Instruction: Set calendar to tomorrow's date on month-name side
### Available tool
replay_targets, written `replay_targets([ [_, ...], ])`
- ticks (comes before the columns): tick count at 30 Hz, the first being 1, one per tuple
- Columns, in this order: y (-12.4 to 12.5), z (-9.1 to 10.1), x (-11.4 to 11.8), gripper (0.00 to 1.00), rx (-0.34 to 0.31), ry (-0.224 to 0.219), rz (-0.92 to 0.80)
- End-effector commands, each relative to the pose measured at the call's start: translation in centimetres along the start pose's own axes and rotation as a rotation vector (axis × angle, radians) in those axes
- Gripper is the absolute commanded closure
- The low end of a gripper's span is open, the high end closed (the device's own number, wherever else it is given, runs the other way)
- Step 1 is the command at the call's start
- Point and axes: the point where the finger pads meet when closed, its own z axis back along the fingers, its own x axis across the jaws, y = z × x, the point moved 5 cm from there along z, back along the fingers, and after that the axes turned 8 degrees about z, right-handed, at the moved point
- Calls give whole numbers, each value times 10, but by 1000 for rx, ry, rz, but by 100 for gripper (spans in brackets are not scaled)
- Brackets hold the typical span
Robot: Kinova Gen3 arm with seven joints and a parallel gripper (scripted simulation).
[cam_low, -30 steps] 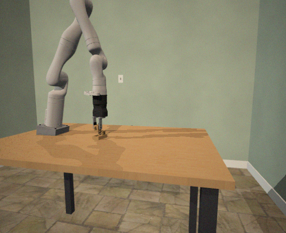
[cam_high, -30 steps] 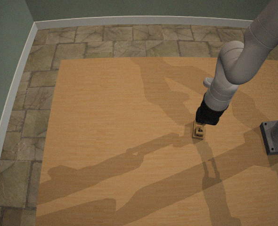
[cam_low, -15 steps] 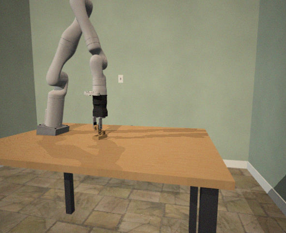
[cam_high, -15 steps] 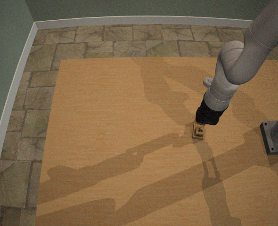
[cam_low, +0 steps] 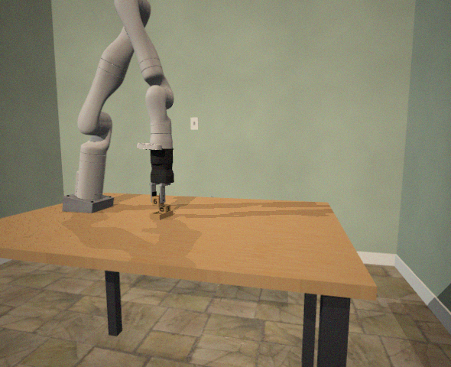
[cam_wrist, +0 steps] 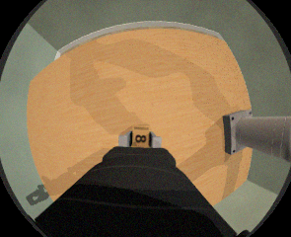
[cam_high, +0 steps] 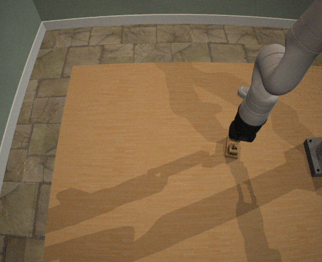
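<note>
My gripper (cam_low: 158,202) (cam_wrist: 140,136) points straight down and is shut on a wooden cube (cam_low: 154,200) (cam_wrist: 141,131). An 8 shows on that cube in the wrist view, and a 6 on its side in the exterior view. It is held above one end of the wooden tray (cam_high: 231,156) (cam_low: 161,215), about a cube's height up. The other cube (cam_high: 233,148) (cam_low: 164,208) is in the tray's other end, a 4 on its top. The tray lies on the table. The month's name cannot be read, and the black gripper body hides the held cube in the top view.
The arm's grey base (cam_high: 321,158) (cam_low: 87,203) (cam_wrist: 232,132) stands on the table (cam_high: 113,126) (cam_low: 257,245), to the right of the tray in the top view. The wrist and gripper body stand right over the tray. Arm shadows cross the table.
</note>
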Motion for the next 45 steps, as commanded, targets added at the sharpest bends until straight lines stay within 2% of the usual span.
replay_targets([
  [1,0,0,0,43,0,1,0],
  [23,0,-1,0,43,0,1,0],
  [45,0,-17,0,43,0,1,0],
])
